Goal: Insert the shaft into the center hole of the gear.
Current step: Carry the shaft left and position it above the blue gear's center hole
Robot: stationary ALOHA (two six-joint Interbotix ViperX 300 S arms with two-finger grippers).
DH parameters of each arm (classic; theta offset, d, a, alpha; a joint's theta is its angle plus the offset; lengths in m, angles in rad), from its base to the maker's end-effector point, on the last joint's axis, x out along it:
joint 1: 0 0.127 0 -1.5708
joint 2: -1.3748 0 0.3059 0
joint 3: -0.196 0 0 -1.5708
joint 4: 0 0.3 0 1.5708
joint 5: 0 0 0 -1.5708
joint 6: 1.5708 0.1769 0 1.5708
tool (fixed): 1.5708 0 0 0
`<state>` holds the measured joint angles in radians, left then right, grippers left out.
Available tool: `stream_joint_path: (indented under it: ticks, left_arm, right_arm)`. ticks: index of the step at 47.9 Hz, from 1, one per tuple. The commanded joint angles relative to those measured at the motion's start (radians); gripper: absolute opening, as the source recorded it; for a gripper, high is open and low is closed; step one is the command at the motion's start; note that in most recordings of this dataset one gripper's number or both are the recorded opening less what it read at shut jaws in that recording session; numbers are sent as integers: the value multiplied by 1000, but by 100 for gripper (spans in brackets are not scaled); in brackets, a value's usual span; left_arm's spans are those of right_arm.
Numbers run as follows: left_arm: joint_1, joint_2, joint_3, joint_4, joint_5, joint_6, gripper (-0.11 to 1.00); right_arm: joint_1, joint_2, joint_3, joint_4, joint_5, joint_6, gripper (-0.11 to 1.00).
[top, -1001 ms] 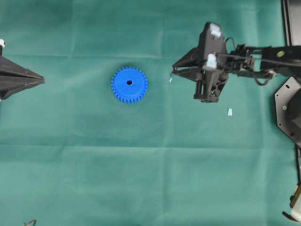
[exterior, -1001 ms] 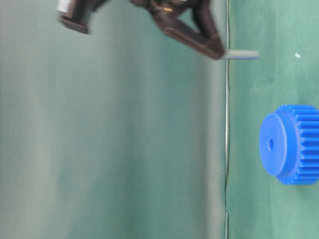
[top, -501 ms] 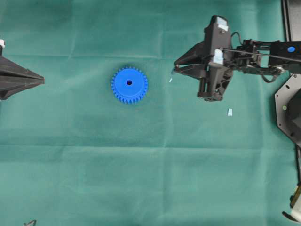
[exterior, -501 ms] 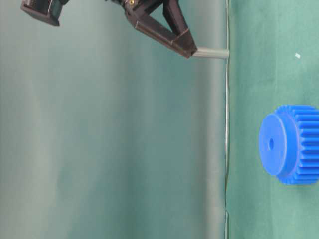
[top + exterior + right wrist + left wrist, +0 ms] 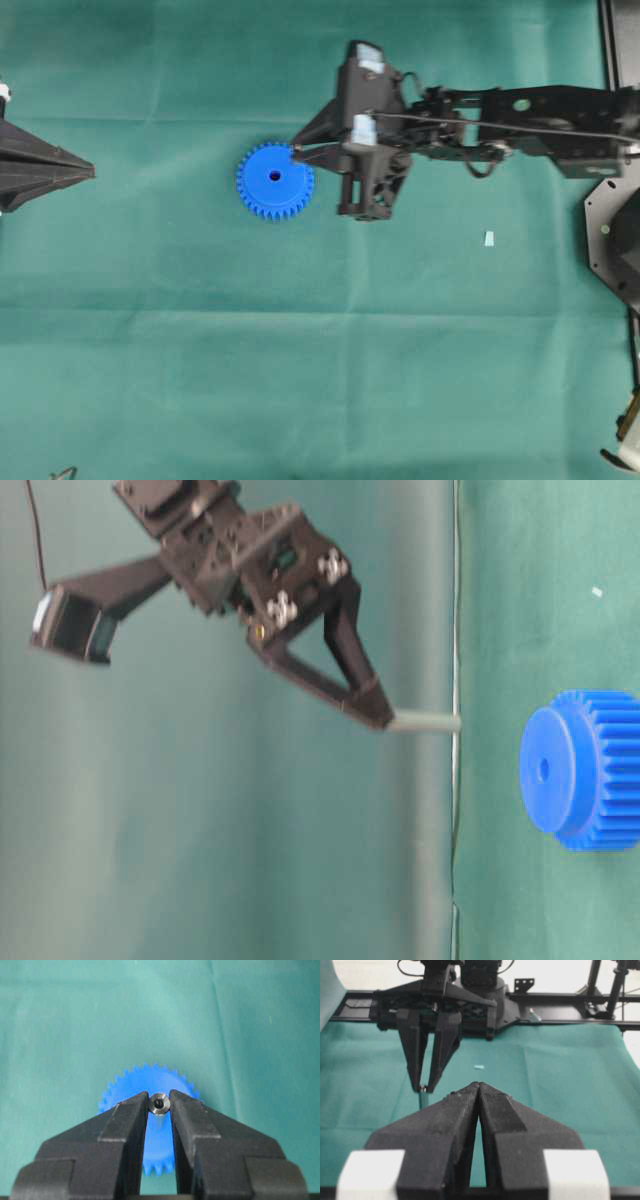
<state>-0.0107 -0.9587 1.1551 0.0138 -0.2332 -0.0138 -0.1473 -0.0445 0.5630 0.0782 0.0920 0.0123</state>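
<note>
The blue gear (image 5: 275, 180) lies flat on the green cloth, its center hole (image 5: 275, 176) uncovered. My right gripper (image 5: 295, 152) is shut on the shaft (image 5: 425, 722), a short grey pin pointing down at the table. Seen from overhead, the fingertips hover over the gear's upper right rim. At table level the pin's end stays apart from the gear (image 5: 580, 770) and offset from the hole (image 5: 543, 770). The right wrist view shows the shaft (image 5: 159, 1103) end-on between the jaws, above the gear (image 5: 150, 1080). My left gripper (image 5: 90, 172) rests shut and empty far left.
A small pale scrap (image 5: 489, 238) lies on the cloth below the right arm in the overhead view. Black frame parts (image 5: 615, 240) stand along the right edge. The left wrist view faces the right gripper (image 5: 423, 1087) across the cloth.
My right gripper has carried the shaft leftward, from well right of the gear to above its upper right rim. The gear and the left arm have not moved.
</note>
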Motion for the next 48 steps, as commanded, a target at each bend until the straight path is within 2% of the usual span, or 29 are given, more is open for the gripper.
stream_joint_path:
  ticks: [1,20,36,48]
  left_arm:
    - [-3,8,-25,3,-6,2,0]
    - [-3,8,-25,3,-5,2,0]
    - [-3,8,-26,3,-5,2,0]
    - [-3,6,-25,3,-3,2,0]
  right_arm:
    - [5,17,-63,-2,-5,2,16]
    - [5,52,-75,-2,-5,5,17]
    - [5,152,-72,3,-28,9,16]
    - [5,153,-64,2,-44,9,16]
